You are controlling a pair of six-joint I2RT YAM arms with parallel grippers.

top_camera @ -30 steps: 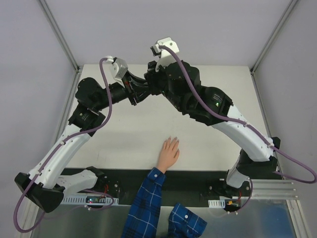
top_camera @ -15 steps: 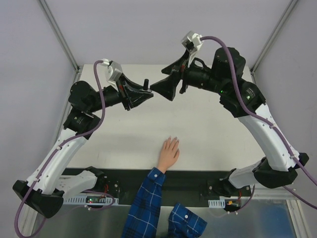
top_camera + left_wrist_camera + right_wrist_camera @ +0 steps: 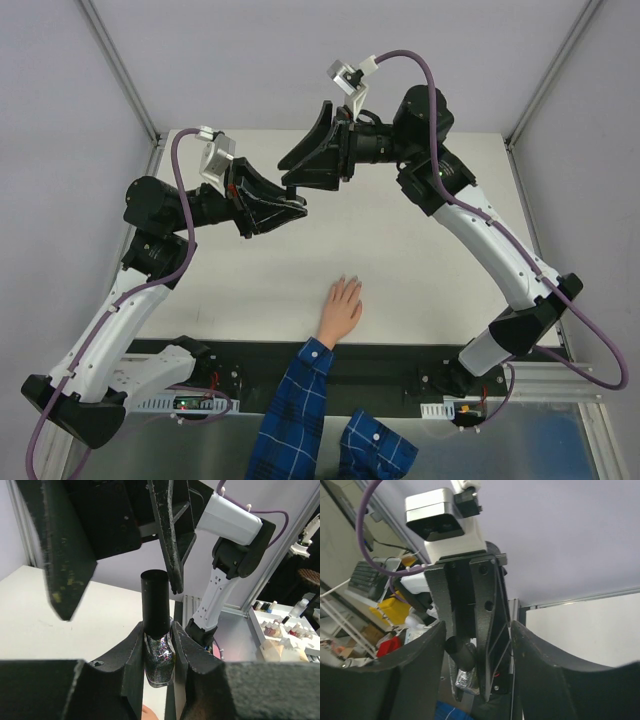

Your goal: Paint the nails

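A light-skinned hand [image 3: 342, 305] with a blue plaid sleeve [image 3: 300, 400] lies flat near the table's front edge. Its nails [image 3: 345, 283] are too small to make out. My left gripper [image 3: 290, 205] is raised over the table's back left, shut on a small dark glittery bottle [image 3: 159, 655] with a tall black cap [image 3: 155, 602]. My right gripper [image 3: 298, 160] is open and meets it from the right. Its fingers [image 3: 167, 530] stand either side of the cap, not closed on it. In the right wrist view the bottle [image 3: 465, 677] sits between my open right gripper [image 3: 477, 625].
A tray of several small polish bottles [image 3: 285, 627] stands off the table, to the right in the left wrist view. The right arm's white link [image 3: 225, 580] rises behind the bottle. Metal frame posts [image 3: 120, 70] flank the table's back corners.
My right gripper has swung back left and down, its open jaws now around the bottle's cap. My left gripper has shifted slightly down and left with the bottle. The hand has not moved.
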